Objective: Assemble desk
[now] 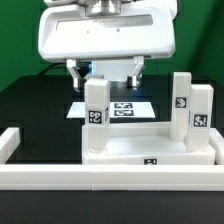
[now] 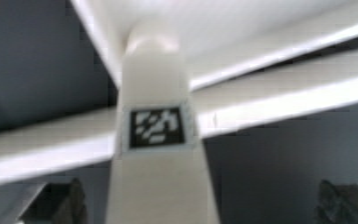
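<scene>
Fingers (image 1: 107,72) spread wide above tabletop (image 1: 150,150) bearing four upright legs (image 1: 96,118).

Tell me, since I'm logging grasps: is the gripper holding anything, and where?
Nothing. The gripper is open above a standing leg, its fingers apart on either side.

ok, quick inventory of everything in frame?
legs: four visible, white, tagged, upright at the tabletop; two on the exterior view's left, two on its right
tabletop: one, white, in front of the marker board
marker board: one, white with black tags, flat on the table
border wall: one, white, along the front
table: one, black
arm: one, white, above the scene; jaws open, empty
</scene>
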Controlling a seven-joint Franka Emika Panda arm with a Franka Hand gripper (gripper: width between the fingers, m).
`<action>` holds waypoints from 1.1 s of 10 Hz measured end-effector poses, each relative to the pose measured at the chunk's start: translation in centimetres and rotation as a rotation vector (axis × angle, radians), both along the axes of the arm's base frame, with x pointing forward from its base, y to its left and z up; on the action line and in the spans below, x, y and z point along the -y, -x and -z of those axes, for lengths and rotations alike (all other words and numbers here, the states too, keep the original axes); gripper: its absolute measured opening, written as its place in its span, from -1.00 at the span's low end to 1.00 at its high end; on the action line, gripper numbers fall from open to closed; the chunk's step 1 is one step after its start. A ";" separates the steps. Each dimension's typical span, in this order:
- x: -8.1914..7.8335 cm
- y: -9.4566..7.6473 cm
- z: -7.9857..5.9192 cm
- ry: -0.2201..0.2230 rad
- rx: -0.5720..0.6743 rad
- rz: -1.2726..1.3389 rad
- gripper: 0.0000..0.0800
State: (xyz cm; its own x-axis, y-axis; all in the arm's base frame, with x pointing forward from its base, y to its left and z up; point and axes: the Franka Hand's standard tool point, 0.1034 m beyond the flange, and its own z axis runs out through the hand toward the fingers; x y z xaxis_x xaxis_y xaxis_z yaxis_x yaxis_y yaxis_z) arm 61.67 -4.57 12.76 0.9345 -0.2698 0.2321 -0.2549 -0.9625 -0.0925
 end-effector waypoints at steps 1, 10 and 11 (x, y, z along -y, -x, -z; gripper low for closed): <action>0.2 0.0 0.2 -0.026 -0.063 -0.002 0.62; 1.3 -2.1 0.2 -0.072 -0.209 0.085 0.39; 1.2 -2.1 0.2 -0.083 -0.213 0.159 -0.07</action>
